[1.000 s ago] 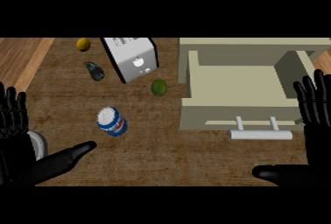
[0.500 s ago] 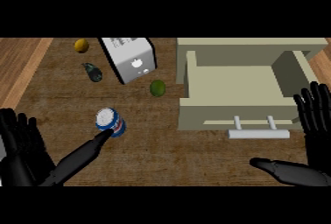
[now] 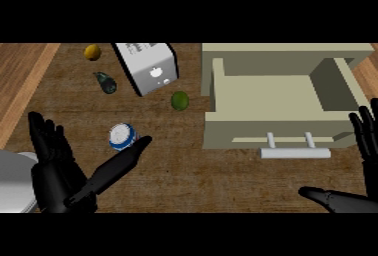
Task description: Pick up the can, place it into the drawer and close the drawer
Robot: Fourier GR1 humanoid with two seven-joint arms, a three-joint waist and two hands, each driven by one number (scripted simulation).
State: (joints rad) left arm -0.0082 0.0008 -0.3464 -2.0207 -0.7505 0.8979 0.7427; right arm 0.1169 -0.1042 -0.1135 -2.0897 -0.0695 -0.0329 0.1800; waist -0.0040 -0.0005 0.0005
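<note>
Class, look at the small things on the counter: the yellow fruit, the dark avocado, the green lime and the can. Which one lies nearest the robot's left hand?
The can, blue and white: the left hand's thumb reaches almost to it, while the other three lie farther up the counter.

A box point(image 3: 148, 66) stands at twelve o'clock; a lime point(image 3: 179, 100) lies below it, a lemon point(image 3: 91, 52) at eleven, and perhaps an avocado point(image 3: 105, 82) between.

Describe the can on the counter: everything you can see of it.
The can stands upright on the wooden counter, seen from above: a pale round top with a blue and white side. It sits left of the open drawer, below the green fruit. The left hand, open, reaches its thumb tip to the can's right side.
</note>
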